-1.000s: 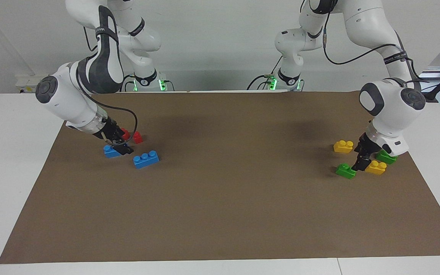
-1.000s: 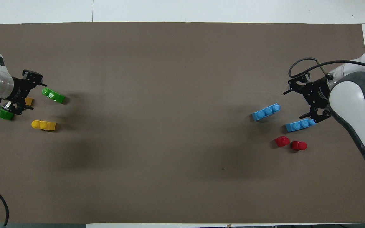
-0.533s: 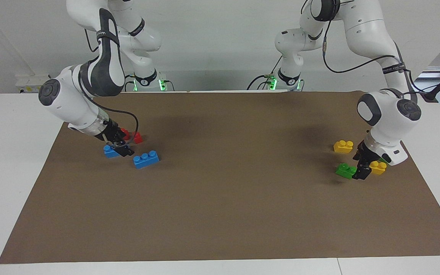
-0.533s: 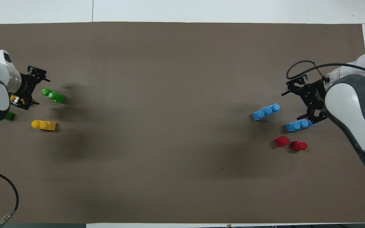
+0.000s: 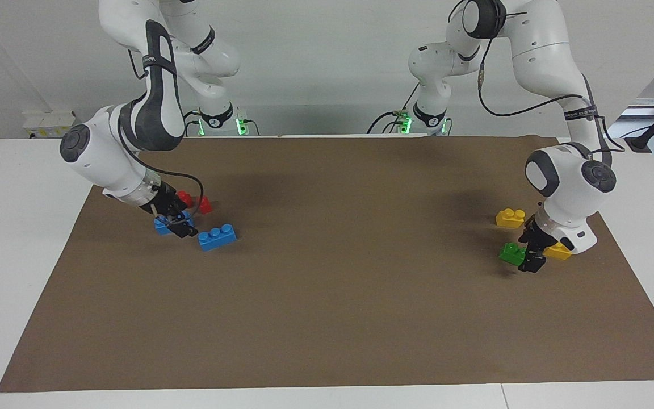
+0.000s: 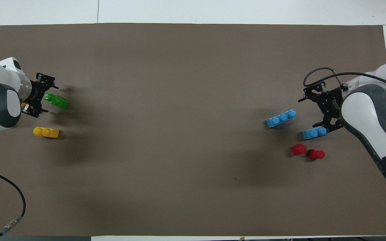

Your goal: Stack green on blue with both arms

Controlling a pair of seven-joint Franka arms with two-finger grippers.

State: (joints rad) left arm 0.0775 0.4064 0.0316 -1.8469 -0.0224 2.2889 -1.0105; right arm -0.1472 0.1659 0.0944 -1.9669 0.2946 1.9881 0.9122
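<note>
Since a second ago the left pincer (image 5: 533,257) has slid toward the middle of the counter, from beside the yellow bricks to right against the green brick (image 5: 512,253); its fingers stand open, one on either side of that brick's end in the overhead view, and whether they touch it cannot be told. The right pincer (image 5: 178,222) has moved only slightly and hangs open over the blue brick (image 5: 163,225) that lies nearer to the robots, at the right arm's end. The bricks themselves have not shifted.

The left arm's wrist now covers the second green brick completely, and only a corner of one yellow brick (image 5: 560,251) shows under it. The other yellow brick (image 5: 510,217) lies in the clear, nearer to the robots. The right pincer hides about half of the blue brick below it. The second blue brick (image 5: 217,236) lies just beside, a little farther from the robots, fully in view. Two small red pieces (image 5: 204,205) sit close by, nearer to the robots, one partly masked by the pincer.

Everything rests on a brown sheet (image 5: 332,284) spread over a white counter (image 5: 15,227). A pale wall stands at the robots' backs, and green lights glow at both arm bases.
</note>
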